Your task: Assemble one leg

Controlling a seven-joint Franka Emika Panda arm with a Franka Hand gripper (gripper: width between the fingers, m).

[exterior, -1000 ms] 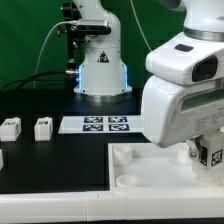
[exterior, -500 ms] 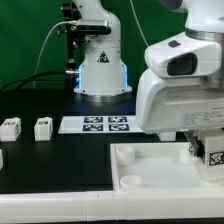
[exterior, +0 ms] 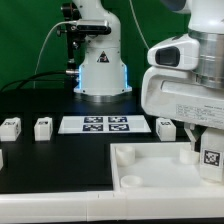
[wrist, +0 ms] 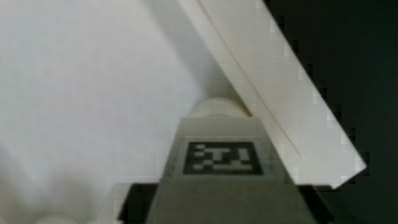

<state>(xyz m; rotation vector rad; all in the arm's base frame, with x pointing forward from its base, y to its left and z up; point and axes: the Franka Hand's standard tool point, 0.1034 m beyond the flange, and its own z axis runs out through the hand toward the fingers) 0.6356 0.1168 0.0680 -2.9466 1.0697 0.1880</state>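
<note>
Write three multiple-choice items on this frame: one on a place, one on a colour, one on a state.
1. Where does the marker board lie relative to the two loose legs near the exterior view's left edge?
A. Toward the exterior view's right of them
B. Toward the exterior view's left of them
C. On top of them

2. What colour is the table?
A. White
B. Black
C. Green

3. What state is the gripper in?
A. Open and empty
B. Shut on the marker board
C. Shut on a leg

Answers:
1 A, the board sits past both legs toward the exterior view's right.
2 B, the bare surface is black.
3 C, the wrist view shows the tagged leg clamped in it.
</note>
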